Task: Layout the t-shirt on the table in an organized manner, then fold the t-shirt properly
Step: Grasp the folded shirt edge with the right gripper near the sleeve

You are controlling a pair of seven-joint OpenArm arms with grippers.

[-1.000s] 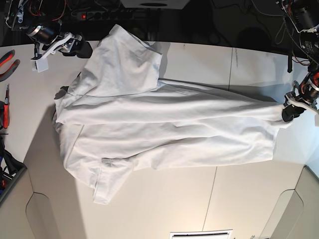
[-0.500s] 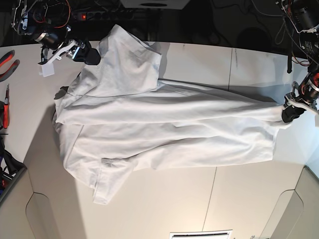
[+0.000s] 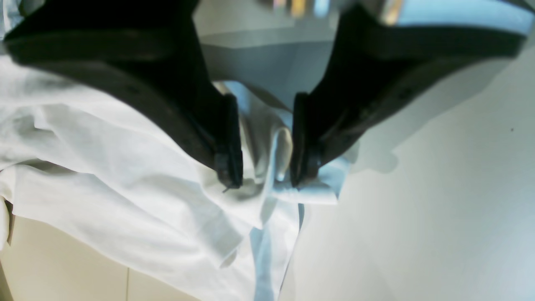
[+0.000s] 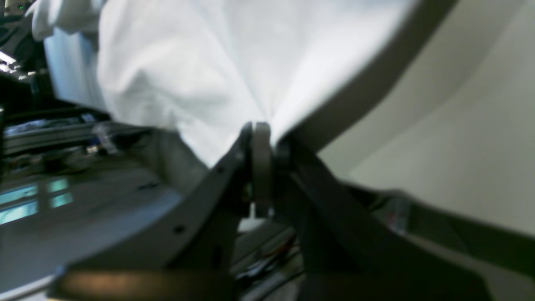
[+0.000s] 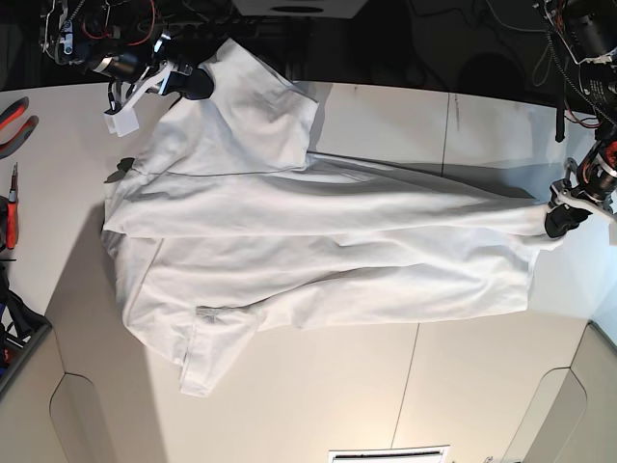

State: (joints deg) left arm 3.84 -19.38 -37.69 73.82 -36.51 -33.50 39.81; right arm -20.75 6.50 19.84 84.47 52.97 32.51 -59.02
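The t-shirt (image 5: 318, 241) lies spread and wrinkled across the table (image 5: 318, 395), one sleeve folded over at the far edge, the other toward the near side. The right gripper (image 5: 198, 85) is closed, pinching cloth at the far sleeve edge. The left gripper (image 5: 557, 220) grips a bunched fold at the shirt's opposite end, fingers (image 3: 228, 142) partly apart around it.

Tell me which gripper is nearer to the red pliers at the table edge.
Right. The right gripper is shut on the t-shirt at the far end on the same side as the pliers. The left gripper holds the t-shirt across the table.
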